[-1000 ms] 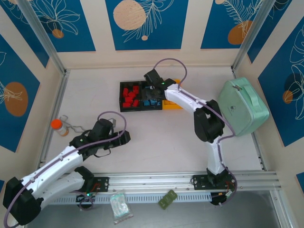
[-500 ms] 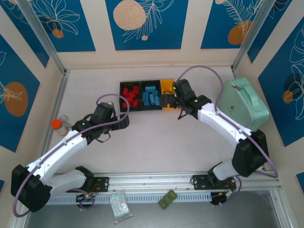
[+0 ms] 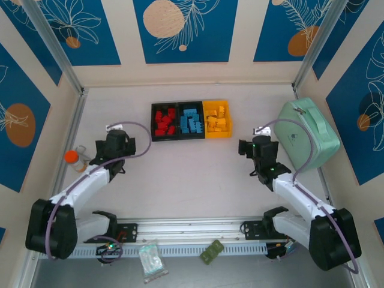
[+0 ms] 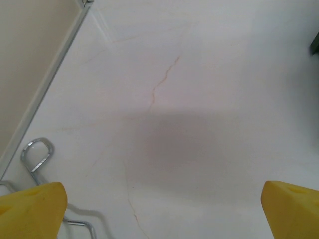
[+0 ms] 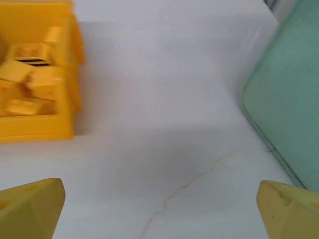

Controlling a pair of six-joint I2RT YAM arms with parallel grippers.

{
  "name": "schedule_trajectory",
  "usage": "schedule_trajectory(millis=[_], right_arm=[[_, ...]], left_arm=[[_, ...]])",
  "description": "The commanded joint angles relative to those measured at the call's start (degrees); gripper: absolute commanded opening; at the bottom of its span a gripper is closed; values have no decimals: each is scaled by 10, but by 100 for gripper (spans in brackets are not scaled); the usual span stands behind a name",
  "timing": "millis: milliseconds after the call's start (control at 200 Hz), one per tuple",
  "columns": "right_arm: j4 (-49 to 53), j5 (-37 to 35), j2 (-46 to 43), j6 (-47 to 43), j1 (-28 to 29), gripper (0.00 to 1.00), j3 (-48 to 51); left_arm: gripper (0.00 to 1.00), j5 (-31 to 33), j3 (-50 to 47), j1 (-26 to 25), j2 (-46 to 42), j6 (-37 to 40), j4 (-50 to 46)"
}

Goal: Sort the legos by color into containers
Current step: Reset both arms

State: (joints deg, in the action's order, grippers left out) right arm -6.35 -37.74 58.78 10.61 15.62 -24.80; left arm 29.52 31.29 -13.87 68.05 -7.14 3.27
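On the far left a small orange-capped bottle (image 3: 72,157) stands by the wall, and the left claw (image 3: 114,146) now hangs just beside it. A second ago this arm reached in toward the middle of the counter (image 3: 192,180); it is now folded back to its own side. In the left wrist view the left claw (image 4: 162,211) is spread wide, its yellow fingertips (image 4: 32,206) at the two bottom corners. Only bare counter lies between them, with a bent wire loop (image 4: 37,152) off to the left.

In the middle, at the far side, the containers (image 3: 191,103) sit joined in a row. The red legos (image 3: 164,122) fill the left black bin, the blue legos (image 3: 191,120) the middle black bin and the yellow legos (image 3: 216,118) the yellow bin. No loose brick is visible on the open counter.

To the right, the right claw (image 3: 255,147) was over the blue and yellow bins a second ago and at the yellow bin's near edge half a second ago. It is now well apart from them, close to the mint-green case (image 3: 306,135). Its wrist view shows the right claw (image 5: 159,209) also wide and holding nothing, the yellow bin (image 5: 35,132) up left, the case at the right.

Both arms are withdrawn and every colour is in its own bin, so the sort looks finished.
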Motion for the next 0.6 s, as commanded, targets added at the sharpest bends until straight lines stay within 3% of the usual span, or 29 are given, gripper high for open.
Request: schedule_trajectory(millis=[0,100,165,240,295,385,450,485,550,595], right_arm=[[-206,5,27,-28,-33,99,56],[-335,34,86,-52,-64,99,98],[-366,65,108,-58,-77,99,95],[-433,117,150,-24,-113,99,98],[-467,200,205,4,-152,99,90],[-517,300,294,-31,-158,99,62],[-413,302,276,-65,-136,99,24],[-442,291,288,-66,-132,99,27],[-434,230,281,-52,-124,99,29],[-444,177,290,-35,-120,99,26]], left_arm=[[99,31,-48,8,53,57,237],[99,38,-81,10,133,87,401],[99,27,-66,8,153,107,401],[99,9,-80,13,211,134,512],[99,-17,-69,24,184,105,433],[99,-76,-101,40,186,105,498],[99,-128,-131,54,209,103,559],[99,-114,-140,52,247,120,646],[99,-120,-106,54,205,97,501],[99,-125,-115,61,229,102,564]])
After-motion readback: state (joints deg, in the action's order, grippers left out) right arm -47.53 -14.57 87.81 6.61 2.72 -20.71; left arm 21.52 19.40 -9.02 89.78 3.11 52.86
